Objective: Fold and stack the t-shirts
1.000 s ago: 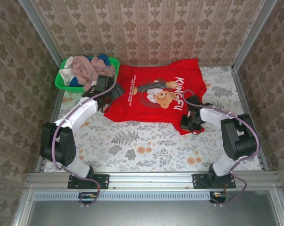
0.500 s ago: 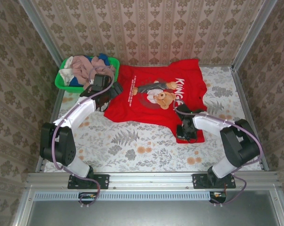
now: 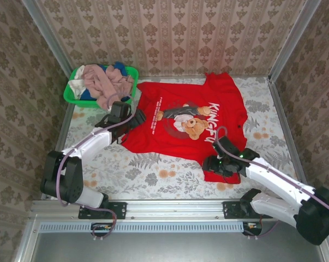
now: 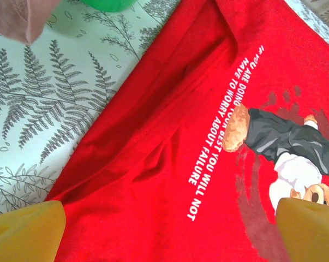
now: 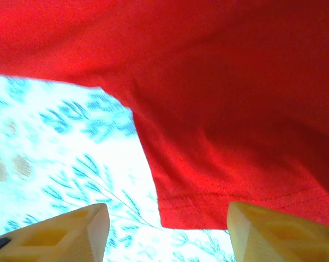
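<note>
A bright red t-shirt [image 3: 180, 103] with a teddy-bear print and white KUNGFU lettering lies spread, print up, across the middle of the table. My left gripper [image 3: 130, 118] hovers over its left side, open wide, with red cloth [image 4: 153, 164] between the yellow fingertips [image 4: 28, 232]. My right gripper [image 3: 212, 164] sits at the shirt's near right corner, also open; the hemmed corner [image 5: 197, 210] lies between its fingertips [image 5: 279, 232], apart from both. Dusty pink [image 3: 101, 82], blue [image 3: 119, 68] and white [image 3: 77, 86] garments are heaped in the basket.
The green plastic basket [image 3: 69, 96] stands at the back left, its edge [image 4: 107, 4] and a hanging pink cloth [image 4: 19, 19] near my left gripper. Floral tablecloth [image 3: 153, 174] covers the table. Metal rails and papered walls close in the sides.
The red shirt has slid and turned toward the near right. My right gripper has moved toward the front edge with that corner. My left gripper has shifted slightly nearer.
</note>
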`<action>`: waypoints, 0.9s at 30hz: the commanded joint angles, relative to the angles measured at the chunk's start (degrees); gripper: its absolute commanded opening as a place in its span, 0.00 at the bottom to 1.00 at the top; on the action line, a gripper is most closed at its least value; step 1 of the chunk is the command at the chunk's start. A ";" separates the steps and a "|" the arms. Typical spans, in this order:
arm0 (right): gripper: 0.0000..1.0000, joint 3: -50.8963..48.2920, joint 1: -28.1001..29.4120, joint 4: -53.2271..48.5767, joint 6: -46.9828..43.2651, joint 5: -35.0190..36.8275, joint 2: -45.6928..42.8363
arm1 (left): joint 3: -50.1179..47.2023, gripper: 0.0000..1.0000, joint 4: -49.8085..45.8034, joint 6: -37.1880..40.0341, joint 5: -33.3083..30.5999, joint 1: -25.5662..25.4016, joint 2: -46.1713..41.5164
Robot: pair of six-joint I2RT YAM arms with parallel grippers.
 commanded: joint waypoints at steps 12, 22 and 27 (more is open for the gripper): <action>0.64 -5.33 -7.73 3.41 2.04 12.85 -14.48 | -14.63 0.86 -5.88 -8.89 -8.67 -0.64 -10.88; 0.63 -3.90 -12.69 -2.26 2.22 15.07 -18.15 | -18.66 0.55 9.75 -15.05 0.46 3.02 -0.88; 0.58 -4.17 -16.68 -9.05 4.54 19.30 -21.42 | -18.94 0.18 12.06 -15.08 0.91 3.11 1.40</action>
